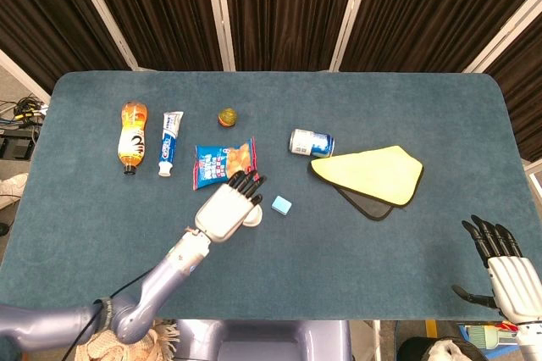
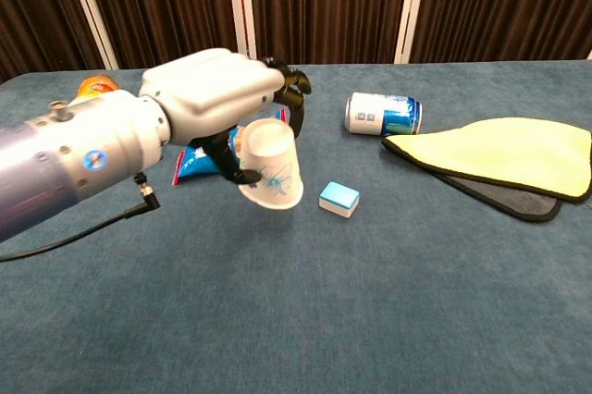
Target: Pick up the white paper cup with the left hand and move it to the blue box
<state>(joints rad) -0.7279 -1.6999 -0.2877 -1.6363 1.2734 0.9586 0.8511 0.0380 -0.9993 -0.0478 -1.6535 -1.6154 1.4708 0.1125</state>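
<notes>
My left hand [image 2: 222,103] grips the white paper cup [image 2: 270,165], held upside down and lifted off the table. In the head view the left hand [image 1: 227,208] covers most of the cup [image 1: 252,219]. The small blue box [image 2: 339,199] lies on the table just right of the cup, a short gap away; in the head view the blue box [image 1: 282,204] sits right of my fingertips. My right hand [image 1: 504,269] rests open at the table's near right corner, holding nothing.
A snack bag [image 1: 222,163], toothpaste tube [image 1: 170,142], orange bottle [image 1: 131,135] and small ball [image 1: 227,117] lie behind the left hand. A can [image 2: 382,114] and a yellow cloth on a dark mat [image 2: 504,158] lie to the right.
</notes>
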